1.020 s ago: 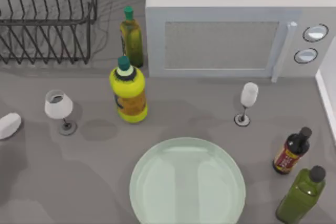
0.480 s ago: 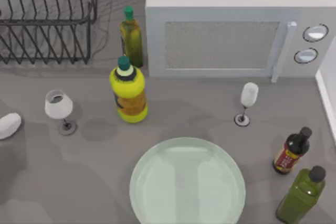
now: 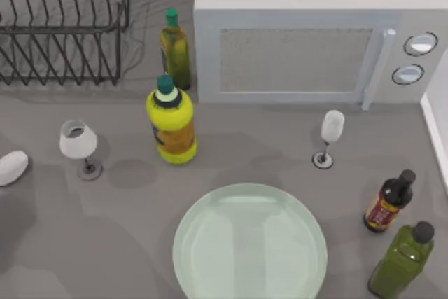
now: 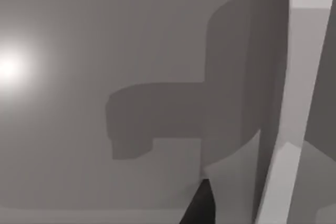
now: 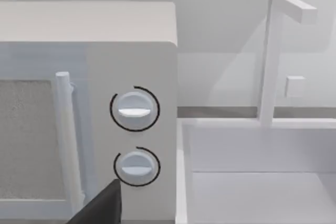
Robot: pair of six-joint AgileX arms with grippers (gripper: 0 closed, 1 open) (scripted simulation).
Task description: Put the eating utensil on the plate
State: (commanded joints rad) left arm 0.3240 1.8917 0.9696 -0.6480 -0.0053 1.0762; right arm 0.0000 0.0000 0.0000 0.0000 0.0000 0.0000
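The plate [image 3: 210, 243], large, round and pale green, lies flat at the front middle of the table with nothing on it. The eating utensil is out of view. A dark tip of my left gripper [image 4: 201, 207] pokes into the left wrist view over a bare grey surface with a broad shadow. A dark tip of my right gripper [image 5: 100, 205] appears in the right wrist view, in front of the microwave's two round knobs [image 5: 134, 109].
A microwave [image 3: 308, 40] fills the back right and a wire dish rack [image 3: 63, 26] the back left. A yellow bottle [image 3: 171, 122] and an olive bottle [image 3: 175, 50] stand behind the plate. Two wine glasses [image 3: 78, 143] [image 3: 330, 131], two bottles [image 3: 388, 202] [image 3: 404, 260] and a white rounded object [image 3: 12, 167] flank it.
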